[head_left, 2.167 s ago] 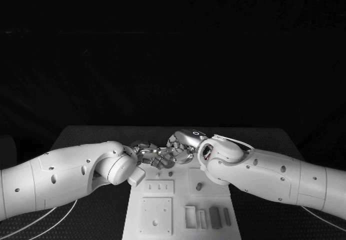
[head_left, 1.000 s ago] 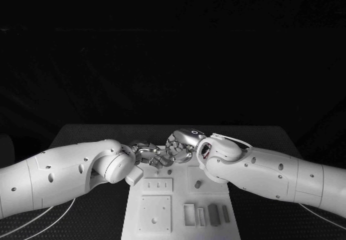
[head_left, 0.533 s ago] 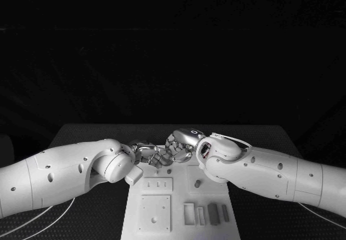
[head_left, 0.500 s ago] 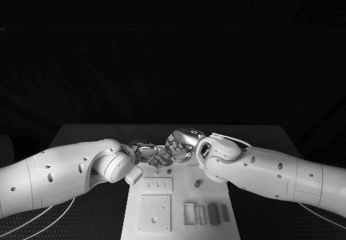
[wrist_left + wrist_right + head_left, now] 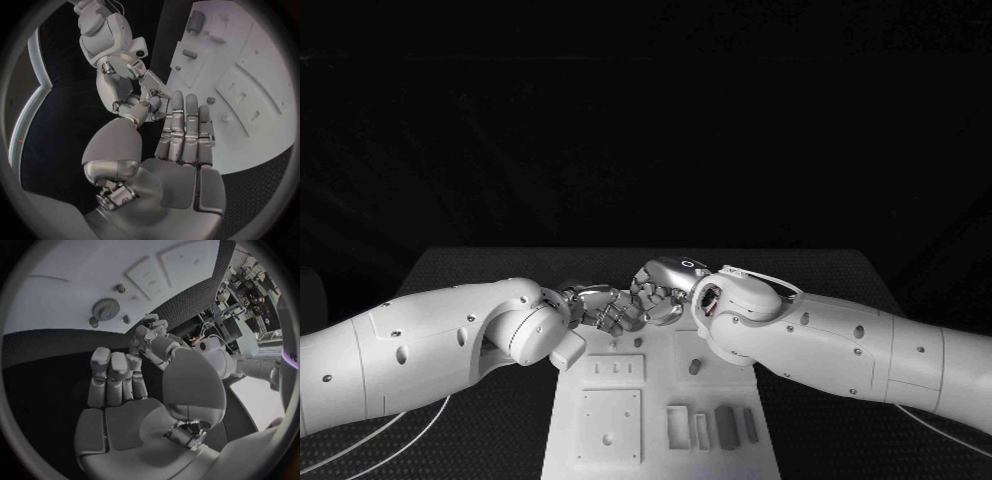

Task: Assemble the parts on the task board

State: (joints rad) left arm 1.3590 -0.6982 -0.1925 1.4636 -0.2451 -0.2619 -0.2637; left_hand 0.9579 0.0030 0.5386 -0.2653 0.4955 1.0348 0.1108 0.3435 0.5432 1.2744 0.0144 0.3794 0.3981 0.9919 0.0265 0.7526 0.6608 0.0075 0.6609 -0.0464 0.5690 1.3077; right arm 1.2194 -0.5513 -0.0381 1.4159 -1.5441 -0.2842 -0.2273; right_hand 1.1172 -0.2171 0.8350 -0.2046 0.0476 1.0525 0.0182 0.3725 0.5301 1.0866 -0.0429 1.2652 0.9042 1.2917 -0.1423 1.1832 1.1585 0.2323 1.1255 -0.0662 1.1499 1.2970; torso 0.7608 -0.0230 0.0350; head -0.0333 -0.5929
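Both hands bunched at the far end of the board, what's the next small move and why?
Probably draw the hands apart. The left hand and right hand meet fingertip to fingertip above the task board, and I can't tell that either holds a part. The gear lies free on the board for the right hand.

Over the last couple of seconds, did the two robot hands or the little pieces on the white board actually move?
Hardly at all. The left robot hand and right robot hand stay together over the far end of the task board, fingertips meeting; any shift is too slight to tell apart from camera movement. Nothing was visibly picked up or let go. The grey parts at the near end lie as before.
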